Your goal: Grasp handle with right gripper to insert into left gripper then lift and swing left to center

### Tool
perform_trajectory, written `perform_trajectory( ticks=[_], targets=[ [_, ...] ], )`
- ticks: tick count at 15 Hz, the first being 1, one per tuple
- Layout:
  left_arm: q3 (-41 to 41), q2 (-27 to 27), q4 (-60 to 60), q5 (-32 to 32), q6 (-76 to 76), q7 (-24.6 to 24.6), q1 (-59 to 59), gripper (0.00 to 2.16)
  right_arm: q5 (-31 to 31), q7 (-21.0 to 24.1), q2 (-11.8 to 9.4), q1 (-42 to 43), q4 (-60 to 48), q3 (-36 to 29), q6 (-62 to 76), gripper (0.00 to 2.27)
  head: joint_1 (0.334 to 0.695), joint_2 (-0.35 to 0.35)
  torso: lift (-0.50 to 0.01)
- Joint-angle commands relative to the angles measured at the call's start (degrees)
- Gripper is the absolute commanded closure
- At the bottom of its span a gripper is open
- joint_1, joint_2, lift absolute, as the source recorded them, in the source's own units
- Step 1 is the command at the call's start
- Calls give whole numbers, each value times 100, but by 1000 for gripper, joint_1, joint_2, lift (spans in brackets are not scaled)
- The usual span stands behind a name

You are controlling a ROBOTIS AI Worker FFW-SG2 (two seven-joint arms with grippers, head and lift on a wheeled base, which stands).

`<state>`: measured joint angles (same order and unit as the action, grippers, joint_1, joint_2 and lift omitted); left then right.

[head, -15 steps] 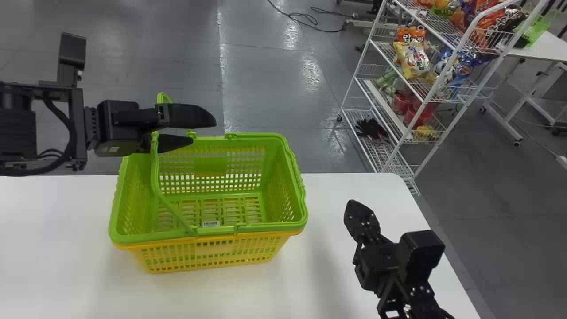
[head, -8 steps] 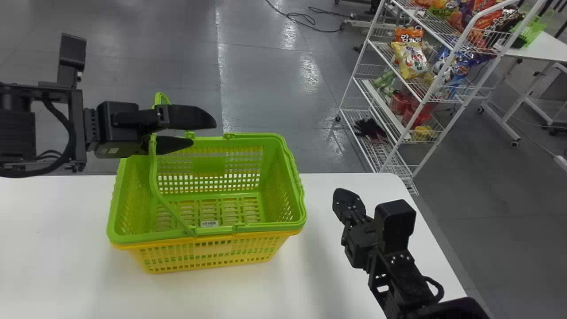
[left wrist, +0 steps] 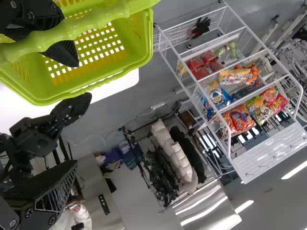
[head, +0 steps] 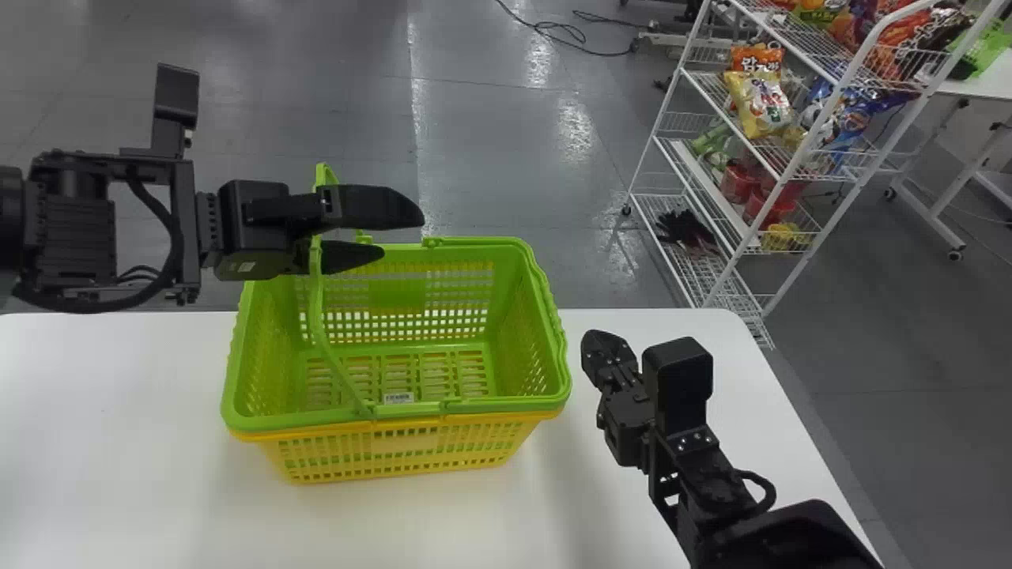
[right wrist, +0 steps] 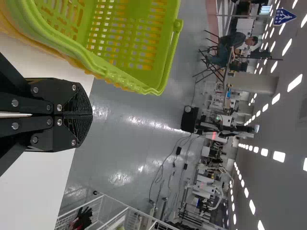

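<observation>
My left gripper (head: 402,235) is open above the back left of the green basket (head: 555,348), which sits in a yellow one (head: 411,454). The basket's raised green handle (head: 318,316) stands at the left, passing by the base of the left gripper's fingers. In the left wrist view the handle (left wrist: 72,28) crosses over one finger of my left gripper (left wrist: 75,114), with the fingers wide apart. My right gripper (head: 594,349) is over the table, right of the basket; in the right wrist view the right gripper (right wrist: 90,115) has its fingers together, holding nothing.
A white table (head: 142,395) bears the baskets. Beyond its right back corner stands a white wire rack (head: 660,118) with snack bags (head: 757,99). Cables lie on the floor behind.
The right gripper has moved left, closer to the basket, and more of its arm shows. The head view has shifted, so baskets, left arm and rack all appear farther right. The left gripper remains open.
</observation>
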<state>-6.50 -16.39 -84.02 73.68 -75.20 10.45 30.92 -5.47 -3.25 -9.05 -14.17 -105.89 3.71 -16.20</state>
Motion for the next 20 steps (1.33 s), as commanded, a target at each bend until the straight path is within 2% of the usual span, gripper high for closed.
perform_trajectory(
  ticks=[1,11,20],
  targets=[
    [-10,22,0,-3,0,1,-16,90,-15,0,-9,55,69,51,-11,2010,695,-206,-93],
    [-1,13,-44,14,-18,1,-34,90,-33,9,-9,222,157,271,-99,2010,695,-183,-93],
    [-10,57,-61,67,-35,1,-42,90,99,9,35,143,-529,324,-468,2010,695,-184,-93]
  ],
)
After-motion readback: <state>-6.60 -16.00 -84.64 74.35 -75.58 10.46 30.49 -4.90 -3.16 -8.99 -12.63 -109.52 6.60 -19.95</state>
